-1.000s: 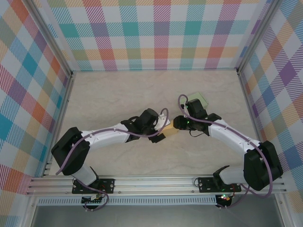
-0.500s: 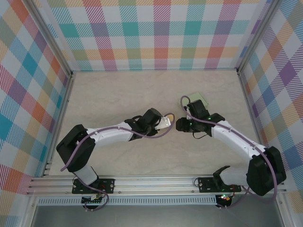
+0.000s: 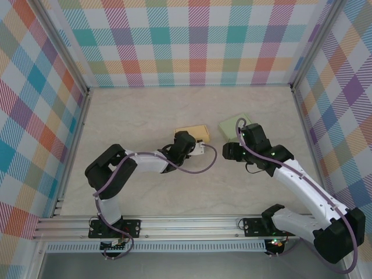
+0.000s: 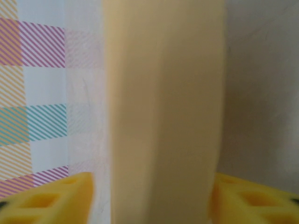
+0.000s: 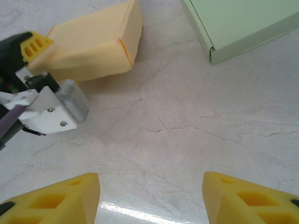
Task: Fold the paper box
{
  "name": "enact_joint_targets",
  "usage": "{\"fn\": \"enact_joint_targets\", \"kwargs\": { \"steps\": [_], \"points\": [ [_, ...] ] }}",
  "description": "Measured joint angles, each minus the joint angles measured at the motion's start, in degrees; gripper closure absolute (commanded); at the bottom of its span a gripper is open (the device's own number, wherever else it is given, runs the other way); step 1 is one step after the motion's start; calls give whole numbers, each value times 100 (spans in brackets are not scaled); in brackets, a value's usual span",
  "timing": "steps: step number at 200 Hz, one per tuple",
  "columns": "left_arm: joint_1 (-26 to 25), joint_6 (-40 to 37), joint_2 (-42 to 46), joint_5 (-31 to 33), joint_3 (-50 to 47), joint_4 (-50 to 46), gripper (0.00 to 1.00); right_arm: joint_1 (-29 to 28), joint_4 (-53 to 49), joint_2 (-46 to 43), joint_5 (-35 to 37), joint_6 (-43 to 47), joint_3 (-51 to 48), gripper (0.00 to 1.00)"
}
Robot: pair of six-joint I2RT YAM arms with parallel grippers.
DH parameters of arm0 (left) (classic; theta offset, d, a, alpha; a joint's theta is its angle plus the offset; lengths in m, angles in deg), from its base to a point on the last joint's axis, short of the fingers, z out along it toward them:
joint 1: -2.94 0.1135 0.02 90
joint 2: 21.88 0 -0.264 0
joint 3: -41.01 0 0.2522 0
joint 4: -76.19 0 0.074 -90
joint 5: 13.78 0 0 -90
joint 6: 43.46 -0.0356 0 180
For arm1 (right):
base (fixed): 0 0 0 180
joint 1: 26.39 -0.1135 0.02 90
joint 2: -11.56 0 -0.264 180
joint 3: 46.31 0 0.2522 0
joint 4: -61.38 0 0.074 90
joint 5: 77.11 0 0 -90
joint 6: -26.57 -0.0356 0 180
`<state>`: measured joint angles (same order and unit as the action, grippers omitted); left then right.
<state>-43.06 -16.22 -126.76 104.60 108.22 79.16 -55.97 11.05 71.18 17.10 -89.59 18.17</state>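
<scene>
Yellow paper box lies flat on the desk near mid-field, close to the green box but not touching it. Left hand straddles the paper box's near end, fingers apart, a sliver of gap visible on one side, so not clamped. Right hand hovers over bare desk, fingers spread, empty.
</scene>
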Motion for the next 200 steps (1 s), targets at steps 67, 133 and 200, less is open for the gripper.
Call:
{"fn": "enact_joint_targets", "kwargs": {
  "steps": [67,133,200],
  "points": [
    [-57,411,914,-787,-66,-1113,0,0,-61,0,116,2,-2,34],
    [-444,2212,3252,-807,-557,-1945,0,0,-39,13,599,170,-2,0],
    [1056,4804,5434,184,-1561,-1773,0,293,282,-2,1814,490,28,0]
  ]
}}
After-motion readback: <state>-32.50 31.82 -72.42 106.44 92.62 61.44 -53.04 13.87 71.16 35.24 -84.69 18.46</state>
